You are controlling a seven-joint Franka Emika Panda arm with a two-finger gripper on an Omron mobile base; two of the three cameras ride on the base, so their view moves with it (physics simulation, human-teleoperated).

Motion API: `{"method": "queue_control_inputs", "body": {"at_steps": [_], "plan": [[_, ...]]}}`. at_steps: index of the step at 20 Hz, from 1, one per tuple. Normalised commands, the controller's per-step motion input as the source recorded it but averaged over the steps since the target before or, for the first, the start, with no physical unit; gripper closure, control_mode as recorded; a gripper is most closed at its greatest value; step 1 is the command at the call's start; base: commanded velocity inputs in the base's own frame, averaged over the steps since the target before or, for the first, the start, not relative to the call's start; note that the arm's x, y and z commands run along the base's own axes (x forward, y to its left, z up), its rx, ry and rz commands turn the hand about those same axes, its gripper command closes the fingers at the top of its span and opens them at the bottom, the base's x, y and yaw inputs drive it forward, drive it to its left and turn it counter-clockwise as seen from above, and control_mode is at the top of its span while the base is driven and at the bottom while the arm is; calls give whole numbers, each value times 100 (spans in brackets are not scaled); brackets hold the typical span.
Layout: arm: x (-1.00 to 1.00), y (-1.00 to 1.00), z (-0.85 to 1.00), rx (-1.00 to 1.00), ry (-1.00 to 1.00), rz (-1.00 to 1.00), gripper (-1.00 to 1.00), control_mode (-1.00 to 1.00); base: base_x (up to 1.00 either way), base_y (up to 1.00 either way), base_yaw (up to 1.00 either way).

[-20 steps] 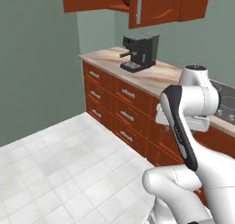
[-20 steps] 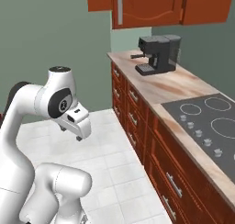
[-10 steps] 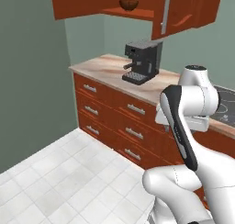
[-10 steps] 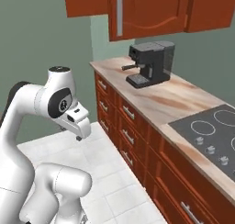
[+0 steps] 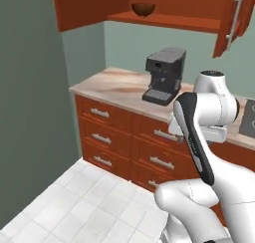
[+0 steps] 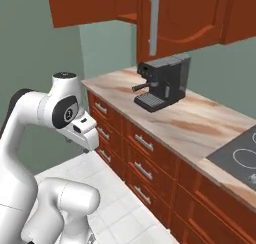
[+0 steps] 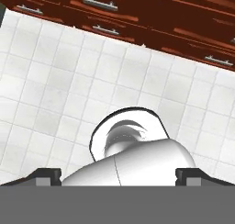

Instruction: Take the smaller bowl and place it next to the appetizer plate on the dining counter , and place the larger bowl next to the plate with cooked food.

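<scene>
The smaller bowl, dark brown and round, sits on the shelf of an open wall cabinet, high in the left base view. My gripper hangs low in front of the base and points down at the white floor tiles. Its fingertips stand wide apart with nothing between them, so it is open. In the right base view the hand is folded close to the arm, far below the bowl and apart from it. The larger bowl, both plates and the dining counter are out of view.
A black coffee machine stands on the marble wall counter under the cabinet, above red-brown drawers. The cabinet door hangs open at the right. A cooktop lies further right. White tiled floor spreads before the drawers.
The whole picture has shifted as the base moved. The counter and coffee machine are nearer, and the open cabinet with the brown bowl shows more fully. The arm keeps its pose.
</scene>
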Motion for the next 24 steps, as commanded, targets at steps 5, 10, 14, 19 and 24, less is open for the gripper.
{"method": "queue_control_inputs", "body": {"at_steps": [5,10,14,19,24], "plan": [[0,0,0,0,0,0,-100,100,100,88,-38],[0,0,0,0,0,0,-100,100,100,73,-39],[0,0,0,0,0,0,-100,100,100,63,-39],[0,0,0,0,0,0,-100,100,97,50,-37],[0,0,0,0,0,0,-100,100,82,40,-30]]}}
